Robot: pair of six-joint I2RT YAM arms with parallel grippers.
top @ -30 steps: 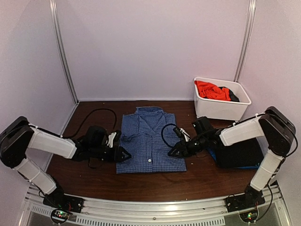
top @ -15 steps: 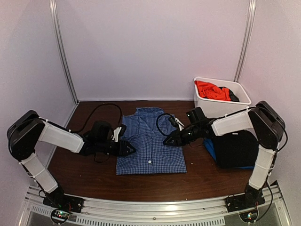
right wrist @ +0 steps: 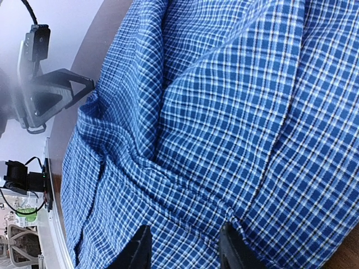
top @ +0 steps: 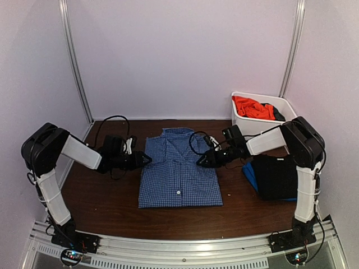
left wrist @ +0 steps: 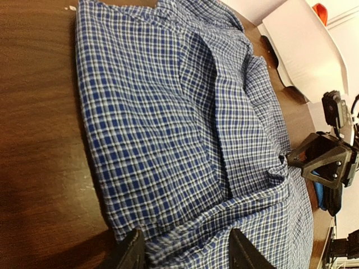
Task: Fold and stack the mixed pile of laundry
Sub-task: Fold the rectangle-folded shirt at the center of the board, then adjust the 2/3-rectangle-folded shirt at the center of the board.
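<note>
**Blue-and-white check shirt** (top: 178, 168) lying flat at the centre of the desk (top: 112, 204), front up, collar toward the far wall and hem toward the arm bases. Its outline is roughly rectangular, and 1 white button shows near the hem. Soft creases and overlapping folds cross the chest in both wrist views.

**Left gripper** (top: 148, 161) low at the shirt's left edge, about level with the chest. In the left wrist view its 2 fingers (left wrist: 132, 253) stand spread apart, with the shirt's edge lying between them.

**Right gripper** (top: 199, 164) low at the shirt's right edge, opposite the left one. In the right wrist view its 2 fingers (right wrist: 141, 249) are likewise spread, with check cloth lying between them and a raised fold just beyond. Each gripper also appears in the other's wrist view, its tip at the far edge of the shirt.

**Other garments.** To the right of the shirt and apart from it, a folded black piece (top: 276, 175) lies on a blue piece (top: 250, 175), whose edge shows on the left side. Beyond these, at the far right of the desk, a white tub (top: 263, 132) holds an orange T-shirt (top: 249, 106) with a black garment (top: 279, 115) beside it on the right.

**Arms.** Both reach in from the sides, forearms low over the desk; a black cable (top: 109, 126) loops behind the left wrist
</note>
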